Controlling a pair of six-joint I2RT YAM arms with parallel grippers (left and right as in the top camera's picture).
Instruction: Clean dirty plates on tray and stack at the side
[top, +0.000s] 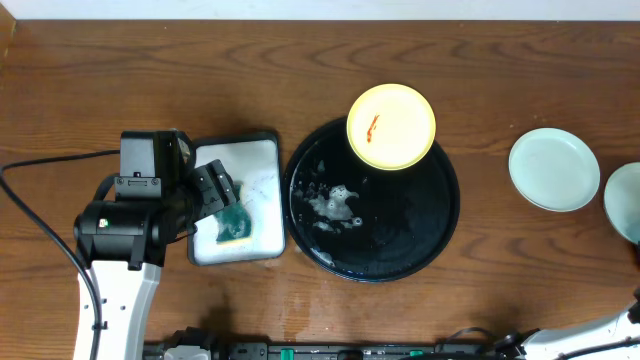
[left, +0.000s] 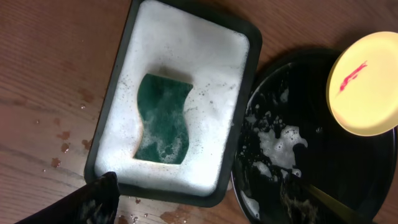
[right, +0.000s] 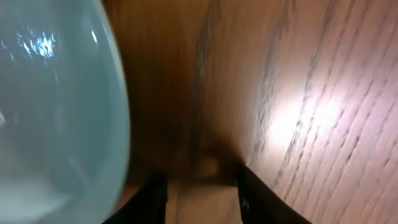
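A yellow plate (top: 391, 126) with a red smear lies on the far rim of the round black tray (top: 410, 220), also seen as the yellow plate (left: 367, 84) in the left wrist view. Two pale mint plates rest on the bare table at the right, one (top: 554, 170) whole and one (top: 625, 203) cut by the frame edge. My left gripper (top: 215, 195) hovers open over the foam basin, nothing between its fingers (left: 102, 193). My right gripper (right: 199, 193) stands open just above the wood, beside a mint plate (right: 56, 106), touching nothing.
A rectangular black basin (left: 249, 74) full of white foam holds a green sponge (left: 163, 119), left of the black tray (left: 336, 162). Foam patches lie on that tray. Water drops spot the wood near the basin. A black cable runs along the far left.
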